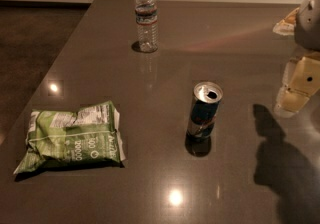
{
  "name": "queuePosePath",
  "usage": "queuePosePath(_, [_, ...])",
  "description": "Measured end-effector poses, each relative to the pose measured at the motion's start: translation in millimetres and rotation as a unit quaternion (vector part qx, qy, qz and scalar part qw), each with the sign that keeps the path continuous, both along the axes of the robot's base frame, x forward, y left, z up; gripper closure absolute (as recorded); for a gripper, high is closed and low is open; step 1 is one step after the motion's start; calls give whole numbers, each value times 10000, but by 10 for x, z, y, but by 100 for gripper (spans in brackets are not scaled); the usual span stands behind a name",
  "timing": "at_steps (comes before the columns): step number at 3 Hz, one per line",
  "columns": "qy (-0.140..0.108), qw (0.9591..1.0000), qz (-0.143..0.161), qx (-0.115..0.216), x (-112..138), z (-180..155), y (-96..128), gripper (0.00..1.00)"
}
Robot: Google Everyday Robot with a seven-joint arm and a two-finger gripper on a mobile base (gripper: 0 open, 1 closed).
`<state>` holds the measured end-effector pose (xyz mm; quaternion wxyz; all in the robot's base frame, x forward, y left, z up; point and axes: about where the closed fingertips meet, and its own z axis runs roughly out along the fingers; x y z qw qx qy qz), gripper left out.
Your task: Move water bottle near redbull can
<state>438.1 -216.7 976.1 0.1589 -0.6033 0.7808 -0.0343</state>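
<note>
The water bottle (146, 17) stands upright near the far edge of the dark table, clear and ribbed, with a white cap and a blue-red-white label band. The redbull can (204, 111) stands upright in the middle of the table, dark blue and silver, its tab hole open. The bottle is well behind and to the left of the can. My gripper (294, 97) hangs above the table at the right edge of the view, to the right of the can and far from the bottle. It holds nothing.
A green and white snack bag (71, 139) lies flat at the front left. The table's left edge (55, 63) drops to a dark floor. Part of my pale arm shows at the far right. The arm's shadow (280, 163) falls front right.
</note>
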Motion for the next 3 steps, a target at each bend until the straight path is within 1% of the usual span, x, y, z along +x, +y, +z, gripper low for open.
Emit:
queuePosePath(1, [-2,10000,-2,1,2,1,1,0])
queuePosePath(2, [-137,9996,-166,165,177,47,53,0])
queuePosePath(3, [-311,9980,-297,454,524,107,153,0])
